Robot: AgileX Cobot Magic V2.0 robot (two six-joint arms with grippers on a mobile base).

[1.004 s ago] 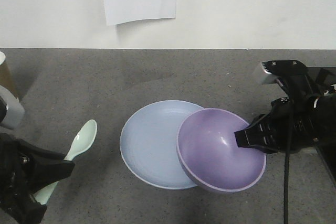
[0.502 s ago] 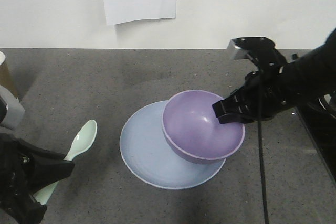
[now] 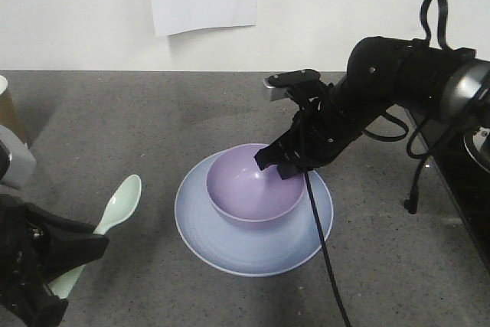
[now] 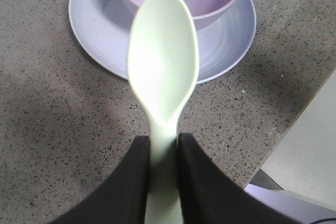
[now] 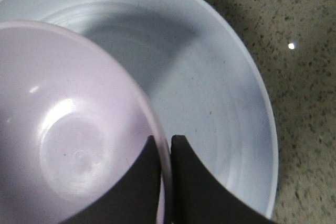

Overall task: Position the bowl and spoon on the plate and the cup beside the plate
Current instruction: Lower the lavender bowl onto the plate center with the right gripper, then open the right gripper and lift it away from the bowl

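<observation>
My right gripper (image 5: pixel 165 143) is closed down to a thin slit on the rim of the bowl (image 5: pixel 68 129). One finger sits inside the wall and the other outside, with the lavender edge pinched between them. The bowl's hollow spreads away from the inner finger, and under the outer finger I see the plate (image 5: pixel 220 108). From the front view the bowl stands upright and roughly centred on the plate, right beneath the fingertips, with pale blue rim showing at its sides and front.

My left gripper (image 4: pixel 163 148) is nipped tight on the handle of the spoon (image 4: pixel 164 61). The spoon's head juts straight out ahead of the fingers, hollow side facing the wrist camera. It is lifted off the grey counter (image 3: pixel 153 128). Plate and bowl lie just past the spoon's tip in that view.

The cup (image 3: pixel 6 109) is only a sliver at the frame edge, well apart from both hands and from the plate.
</observation>
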